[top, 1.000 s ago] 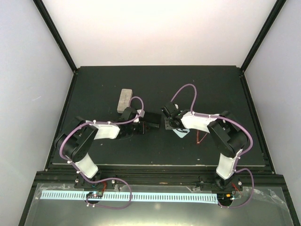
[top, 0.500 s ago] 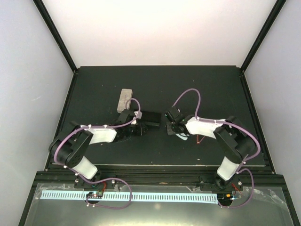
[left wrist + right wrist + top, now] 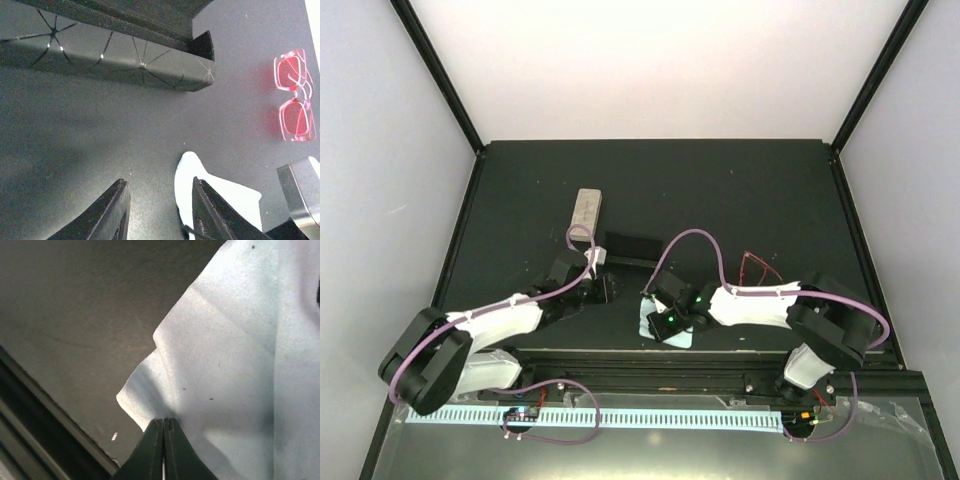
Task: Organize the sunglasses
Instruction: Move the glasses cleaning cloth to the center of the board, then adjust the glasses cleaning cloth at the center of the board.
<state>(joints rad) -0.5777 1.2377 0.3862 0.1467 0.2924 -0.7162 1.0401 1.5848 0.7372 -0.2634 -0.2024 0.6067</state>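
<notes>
The red sunglasses (image 3: 756,268) lie folded on the black mat, right of centre; they also show in the left wrist view (image 3: 295,96). The black pair is not in view. My right gripper (image 3: 662,322) is near the front edge, shut on a light blue cloth (image 3: 647,318); its fingertips (image 3: 164,422) pinch the cloth (image 3: 225,340). My left gripper (image 3: 603,288) is open and empty just above the mat (image 3: 160,200), a little short of the black case (image 3: 105,50). The cloth's corner (image 3: 215,192) lies beside its right finger.
The black case (image 3: 632,246) lies mid-table. A beige case (image 3: 586,208) lies behind it to the left. The table's front rail (image 3: 30,410) runs close by the right gripper.
Both arms have pulled back toward the near edge. The right gripper has dragged the cloth near-left, off the red sunglasses. The left gripper has drawn away from the black case.
</notes>
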